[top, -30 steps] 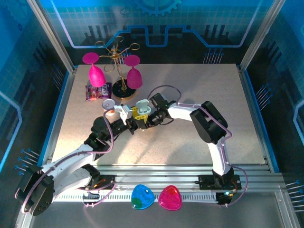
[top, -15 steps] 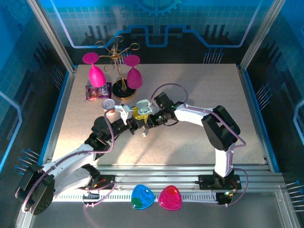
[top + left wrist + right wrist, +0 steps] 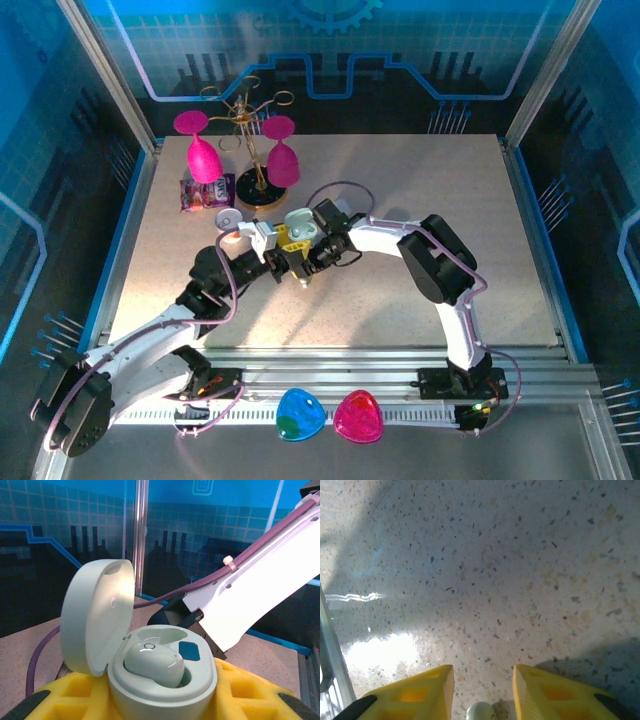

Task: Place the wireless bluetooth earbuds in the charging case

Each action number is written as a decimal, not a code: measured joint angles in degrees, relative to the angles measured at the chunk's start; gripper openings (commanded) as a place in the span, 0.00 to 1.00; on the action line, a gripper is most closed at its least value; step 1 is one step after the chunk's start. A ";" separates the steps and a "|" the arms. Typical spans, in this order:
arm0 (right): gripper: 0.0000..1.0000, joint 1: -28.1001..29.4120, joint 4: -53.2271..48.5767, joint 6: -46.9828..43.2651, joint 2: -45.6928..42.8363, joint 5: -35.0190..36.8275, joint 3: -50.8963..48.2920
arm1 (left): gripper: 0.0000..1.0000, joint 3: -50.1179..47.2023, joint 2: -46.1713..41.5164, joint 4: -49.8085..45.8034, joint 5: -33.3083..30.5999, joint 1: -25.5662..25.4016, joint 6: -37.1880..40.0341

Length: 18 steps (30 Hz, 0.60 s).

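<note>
The right gripper [image 3: 483, 680] is being pointed down at the speckled beige tabletop [image 3: 495, 580], just on the near side of the work. Its yellow padded fingers [image 3: 420, 695] are being shown apart. A tiny pale rounded plastic piece [image 3: 480, 713], judged to be a loose earbud, is lying low between them. It is only being straddled, not yet pinched.

Just beyond, a pale mint, pebble-shaped plastic charging case [image 3: 150, 695] is being clamped by the left gripper [image 3: 160, 702] between its yellow fingers. The case is being held upright, raised off the table. Its hinged lid [image 3: 97, 615] is being held swung back to the left, apparently so that the wells are being offered upward to the other arm. One smooth mint-white earbud [image 3: 152, 665] is already being cradled in the nearer well. The well beside it [image 3: 189, 651] is being left bare, a blue patch showing, so one insertion is judged outstanding.

Farther off, at the far left of the table, a purple foil packet [image 3: 205, 192] and a gold wire rack hung with pink goblets [image 3: 258, 150] are being left well apart from the work, while a white round disc is lying close by the left gripper.
</note>
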 measured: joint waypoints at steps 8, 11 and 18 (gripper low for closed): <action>0.32 -0.02 1.79 -0.59 -0.59 -1.86 -2.03 | 0.27 0.00 0.09 0.00 0.00 0.00 -0.02; 0.31 0.07 2.12 -0.61 -1.31 -1.95 -3.28 | 0.27 0.00 0.20 0.00 0.00 0.00 -0.04; 0.30 0.15 2.73 -0.57 -2.54 -2.43 -5.38 | 0.27 0.00 0.22 0.02 0.00 0.00 -0.04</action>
